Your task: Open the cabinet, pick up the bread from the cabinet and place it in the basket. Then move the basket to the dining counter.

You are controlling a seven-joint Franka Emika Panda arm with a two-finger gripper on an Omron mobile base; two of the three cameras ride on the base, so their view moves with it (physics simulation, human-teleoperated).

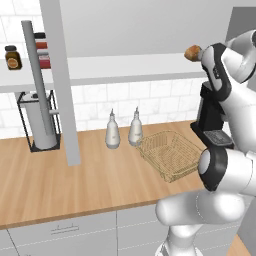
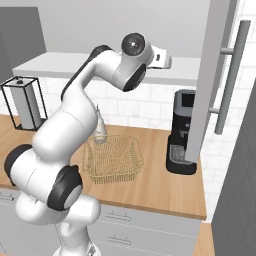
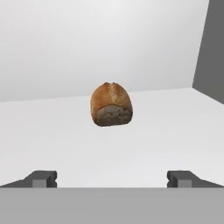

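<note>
Where the shelf (image 3: 52, 131) lies bare, bread (image 3: 111, 104) upright, cut face toward open tool (image 3: 112, 178).

no readable text, no labels, brands, numbers or signs legible on anything

cabinet (image 1: 125, 30): doors open, pale shelf bare at my reach
bread (image 1: 192, 52): on shelf, right end, beside my arm
basket (image 1: 170, 152): on worktop, beside two bottles (image 1: 122, 129)

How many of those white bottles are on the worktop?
2. Both bottles stand side by side near the tiled wall, left bottle and right bottle, just left of the basket. Others may hide behind the arm.
</note>
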